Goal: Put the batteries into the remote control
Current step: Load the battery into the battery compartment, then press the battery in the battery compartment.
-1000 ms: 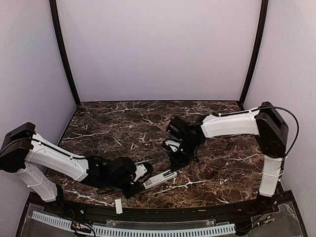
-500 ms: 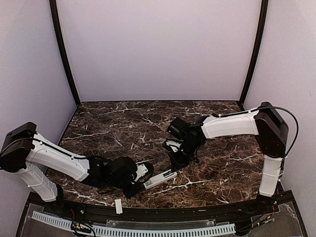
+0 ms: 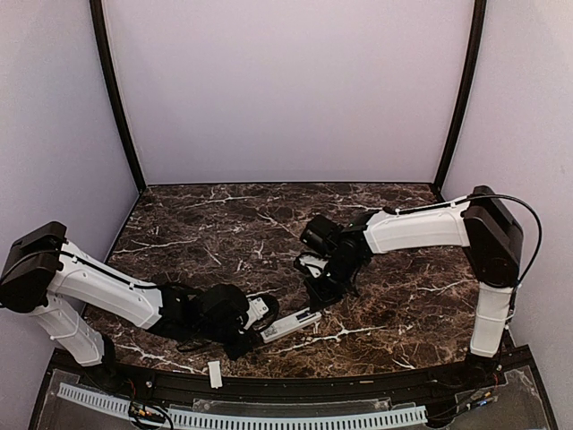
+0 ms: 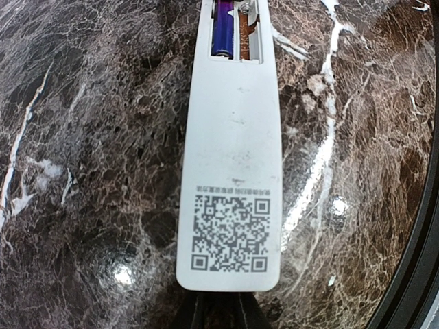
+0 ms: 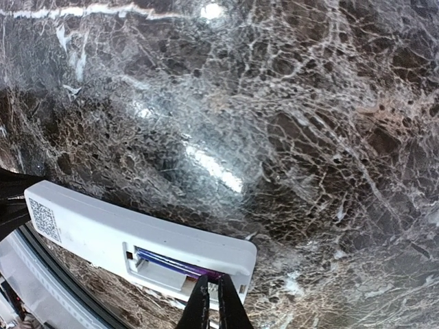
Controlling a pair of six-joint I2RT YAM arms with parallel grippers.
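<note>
Barely anything has been moved. Pinched together, the right hand is held over the purple battery. The remote control, likely light and slippery, is clamped at its label end by the left hand.

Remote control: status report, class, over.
Left fingers clamp remote control by QR end, back up. Right fingers shut, tips at open bay. One purple battery seated; other slot looks empty. White strip lies apart, near edge.

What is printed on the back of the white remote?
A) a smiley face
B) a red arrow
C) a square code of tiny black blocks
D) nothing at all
C: the left wrist view shows a black QR code on the white back of the remote control.
</note>
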